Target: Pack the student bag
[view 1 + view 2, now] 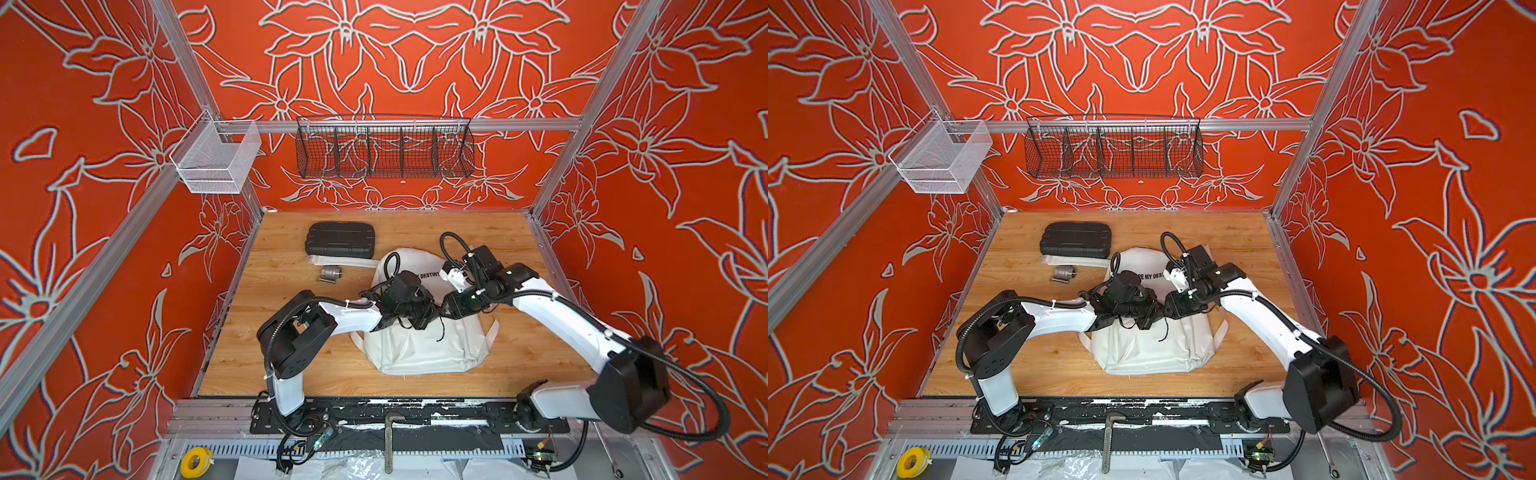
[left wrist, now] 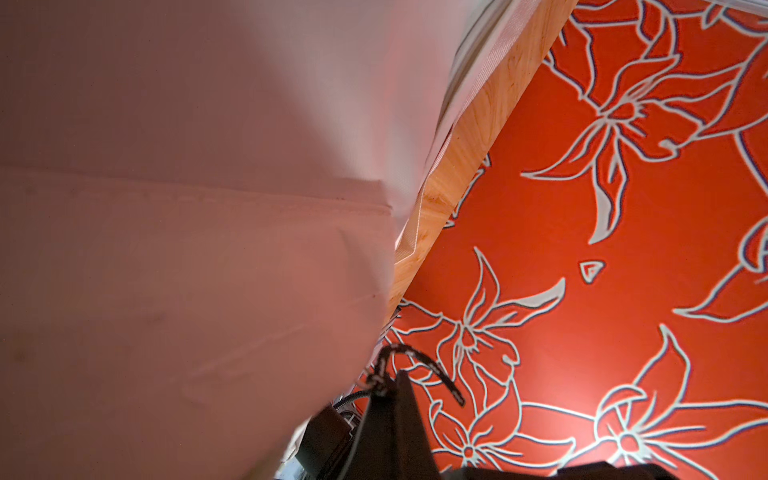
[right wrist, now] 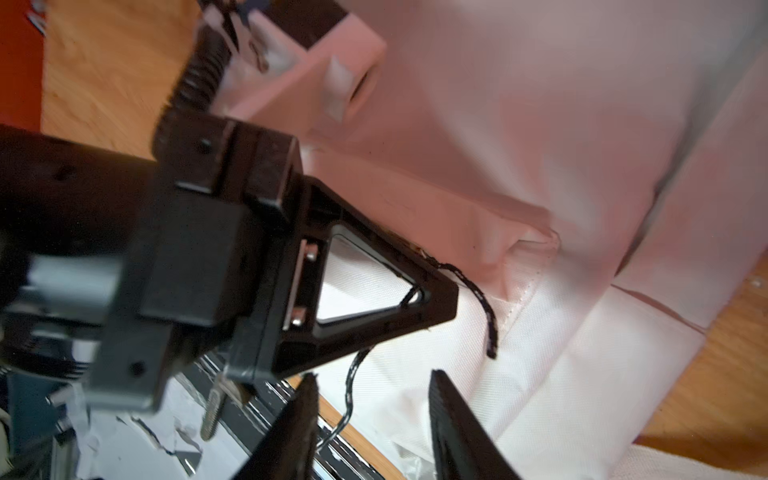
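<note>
The student bag point(image 1: 419, 353) point(image 1: 1142, 353), white with black print, lies flat on the wooden table in both top views. Both grippers meet over its middle. My left gripper point(image 1: 428, 321) point(image 2: 395, 378) is shut on a black cord zipper pull point(image 2: 419, 361) point(image 3: 486, 307), whose loose end curls out past the fingertips. My right gripper point(image 1: 446, 306) point(image 3: 372, 376) is open right beside it. A strand of the cord point(image 3: 353, 386) hangs in the gap between its two fingers, and neither finger visibly touches it. Bag fabric point(image 2: 187, 249) fills much of the left wrist view.
A black hard case point(image 1: 340, 240) lies at the back left of the table, with a white flat strip point(image 1: 332, 262) and a small metal fitting point(image 1: 330, 274) in front of it. A black wire basket point(image 1: 384, 149) hangs on the rear rail and a white mesh basket point(image 1: 216, 160) on the left rail.
</note>
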Controlling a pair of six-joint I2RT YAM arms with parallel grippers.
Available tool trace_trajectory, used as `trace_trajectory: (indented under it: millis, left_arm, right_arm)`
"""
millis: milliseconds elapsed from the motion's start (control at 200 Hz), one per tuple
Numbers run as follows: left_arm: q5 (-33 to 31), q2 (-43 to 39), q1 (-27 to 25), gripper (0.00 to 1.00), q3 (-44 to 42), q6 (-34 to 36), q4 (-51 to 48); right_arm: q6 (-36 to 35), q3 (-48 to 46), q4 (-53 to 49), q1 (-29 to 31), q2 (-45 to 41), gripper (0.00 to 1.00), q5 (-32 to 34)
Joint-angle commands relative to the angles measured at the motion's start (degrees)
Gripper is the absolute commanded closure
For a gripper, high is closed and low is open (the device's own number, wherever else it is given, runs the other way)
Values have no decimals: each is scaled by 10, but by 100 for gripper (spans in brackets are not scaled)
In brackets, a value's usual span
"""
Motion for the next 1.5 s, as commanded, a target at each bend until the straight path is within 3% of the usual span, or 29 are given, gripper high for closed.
trace_trajectory:
  millis: [0,85,185,330,450,761,976,1336,1496]
  left_arm:
    - [11,-16,7,100,-10,4,23]
    - [11,-26,9,100,-13,12,17]
    - [9,-37,12,100,-19,19,12]
    - [14,-41,13,100,-23,21,28]
    - [27,-37,12,100,-21,21,38]
    - [38,-36,13,100,-22,18,51]
    - [40,-34,13,100,-17,18,57]
    - [46,-34,10,100,-13,19,53]
    - [38,-68,16,100,-48,29,30]
  right_arm:
    - [56,-38,57,-29,-53,43,19]
    - [109,-74,74,-77,-77,41,15]
    - [154,-115,89,-130,-77,43,-37]
    - [159,-157,133,-133,-43,52,-152]
    - [138,-186,169,-133,-30,52,-184]
    - [110,-180,202,-132,27,50,-182]
    - [97,-168,212,-125,77,56,-189]
    - [123,-191,304,-123,88,96,-244]
    - [143,-197,300,-127,73,100,-193]
